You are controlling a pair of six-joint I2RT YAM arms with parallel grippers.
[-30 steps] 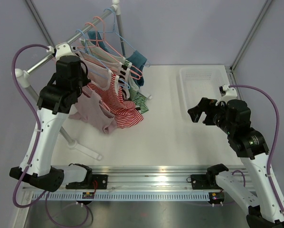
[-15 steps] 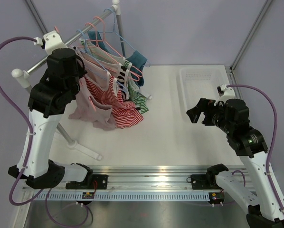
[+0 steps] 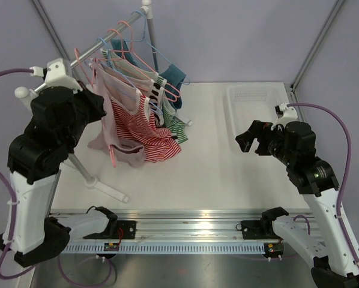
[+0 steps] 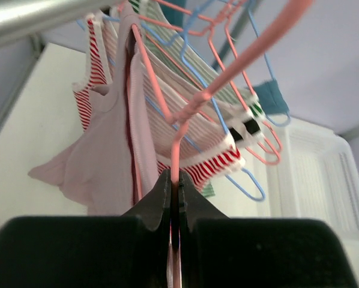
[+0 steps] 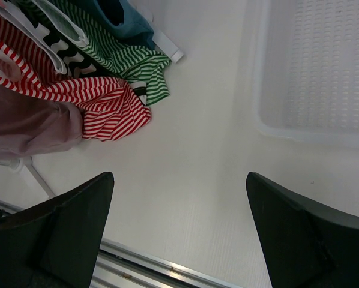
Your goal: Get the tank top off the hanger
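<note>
Left pincer [image 4: 174,183]: closed on the wire of the thin pink wire hanger [image 4: 181,129], lower centre of the wrist view.

Right pincer [image 3: 248,138]: jaws spread wide, nothing held, hovering over the white worktop [image 3: 227,174] at centre right.

Pale pink tank top [image 4: 101,174]: draped on the gripped hanger, left of centre, hem hanging low beside a red-and-white striped top [image 3: 158,141].

Step judged: hanger to be steadied while the top is drawn off. Hanger best kept level and clear of neighbouring hangers. One strap to be taken by the free pincer and slid over the hanger shoulder, not yanked.

Metal rail [image 4: 35,15] at upper left: whether the hook is on it cannot be told.
</note>
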